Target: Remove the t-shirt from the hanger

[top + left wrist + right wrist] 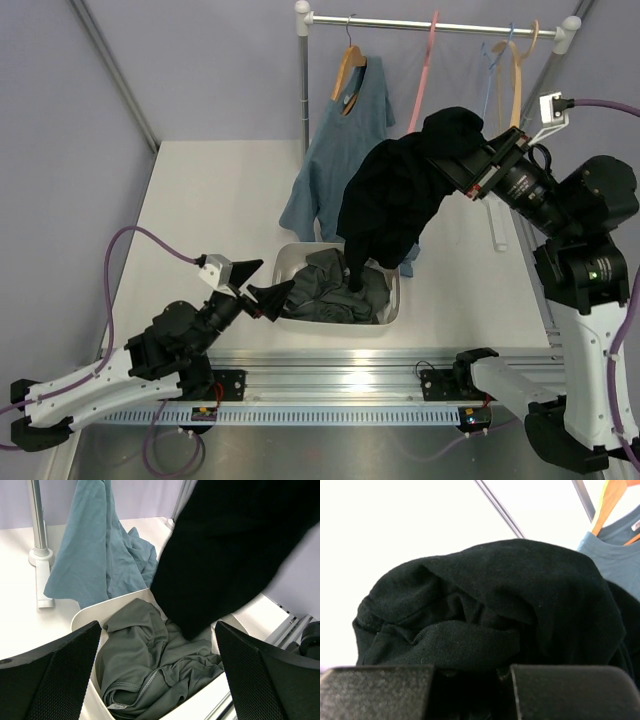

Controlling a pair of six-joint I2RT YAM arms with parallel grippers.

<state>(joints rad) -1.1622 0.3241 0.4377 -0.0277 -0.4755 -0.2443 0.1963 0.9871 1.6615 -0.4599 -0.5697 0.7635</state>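
The black t-shirt [395, 200] hangs bunched from my right gripper [470, 165], which is shut on a fold of it up near the rack. Its lower end hangs above the white bin [392, 305]. In the right wrist view, black cloth [495, 590] fills the space between and above the fingers of the gripper [470, 672]. The pink hanger [424, 85] hangs from the rod, its lower part hidden behind the t-shirt. My left gripper [265, 292] is open at the bin's left rim, with nothing between its fingers [55, 675]; the t-shirt [235, 545] hangs ahead of it.
Dark grey clothes [330, 290] fill the bin [82, 615]. A blue-grey shirt [345, 140] hangs on a wooden hanger [350, 62] at the rod's left end, beside the rack post [303, 90]. A second wooden hanger [515, 70] and a thin blue one hang at the right.
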